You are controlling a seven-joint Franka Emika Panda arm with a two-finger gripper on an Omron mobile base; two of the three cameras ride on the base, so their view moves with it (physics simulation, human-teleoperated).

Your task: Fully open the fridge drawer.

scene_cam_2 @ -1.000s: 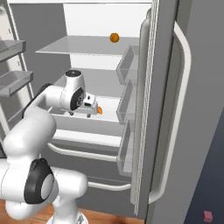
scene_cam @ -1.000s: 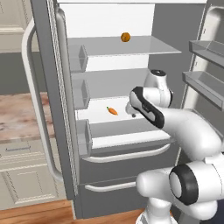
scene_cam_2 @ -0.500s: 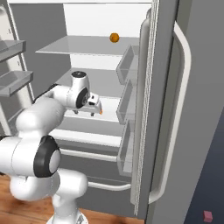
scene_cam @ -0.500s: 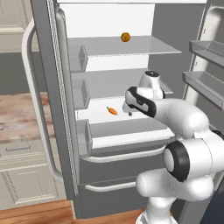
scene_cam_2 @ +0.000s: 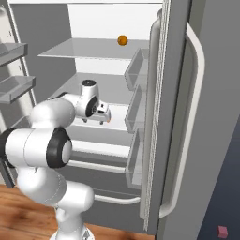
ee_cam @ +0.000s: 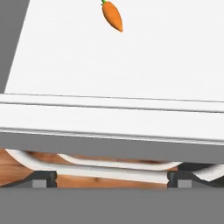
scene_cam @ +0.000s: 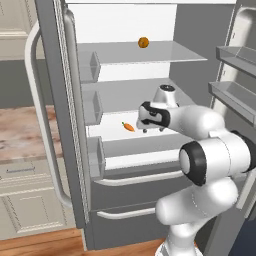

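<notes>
hovering over the fridge drawer [scene_cam: 135,160] near a carrot [ee_cam: 112,15], the fingers [ee_cam: 43,178] spread wide, gripping nothing.

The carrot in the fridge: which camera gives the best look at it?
The hand view: the carrot shows large, orange with a green top, lying on the white floor. In the left base view it is small beside the gripper; in the right base view the gripper nearly hides it.

the fridge drawer [scene_cam: 131,160] is a wide, shallow tray spanning the fridge's width, with a white inner floor and a grey front panel. it sits pushed in below the lowest shelf and above a taller grey front, its white floor [ee_cam: 131,61] exposed.
</notes>
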